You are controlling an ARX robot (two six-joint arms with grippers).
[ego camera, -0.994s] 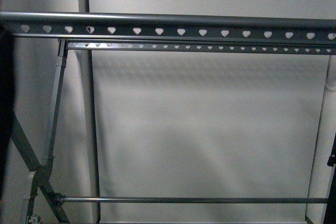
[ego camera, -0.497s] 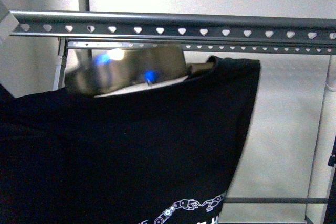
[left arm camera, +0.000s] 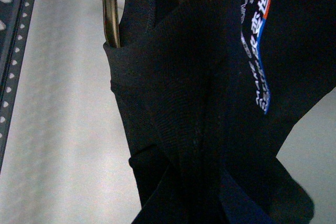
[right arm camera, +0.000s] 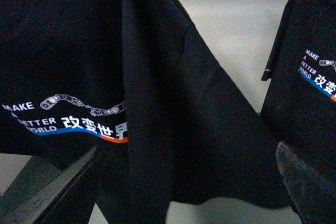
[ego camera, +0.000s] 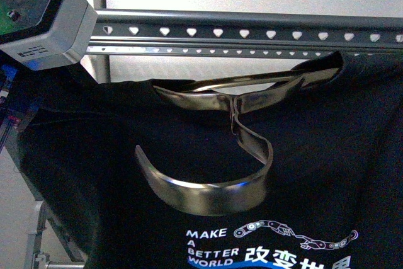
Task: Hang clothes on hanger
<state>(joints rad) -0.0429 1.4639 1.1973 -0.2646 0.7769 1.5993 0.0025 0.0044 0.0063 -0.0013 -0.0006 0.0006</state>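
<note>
The clothes (ego camera: 315,155), a black T-shirt with the white "MAKE A BETTER WORLD" print, fill most of the front view just below the rack rail. The hanger (ego camera: 208,193) sits in the collar, its shoulders spreading the neck opening and its broad hook curling down in front of the shirt. My left gripper (left arm camera: 195,203) is shut on a bunch of the clothes (left arm camera: 199,103), which cover its fingers; the hanger's band (left arm camera: 110,14) shows beside the fold. My right gripper (right arm camera: 178,187) is open, with the clothes (right arm camera: 157,77) hanging between its spread fingers (right arm camera: 307,177).
The grey drying rack's rail (ego camera: 252,29) with heart-shaped holes runs across the top. My left arm's grey housing (ego camera: 44,23) is at the upper left. A second black cloth with the same print (right arm camera: 315,77) hangs to one side in the right wrist view.
Earlier the rack stood bare. The clothes on the hanger have risen into view and now fill it, the hook hanging in front. My left arm's housing has entered at upper left.
</note>
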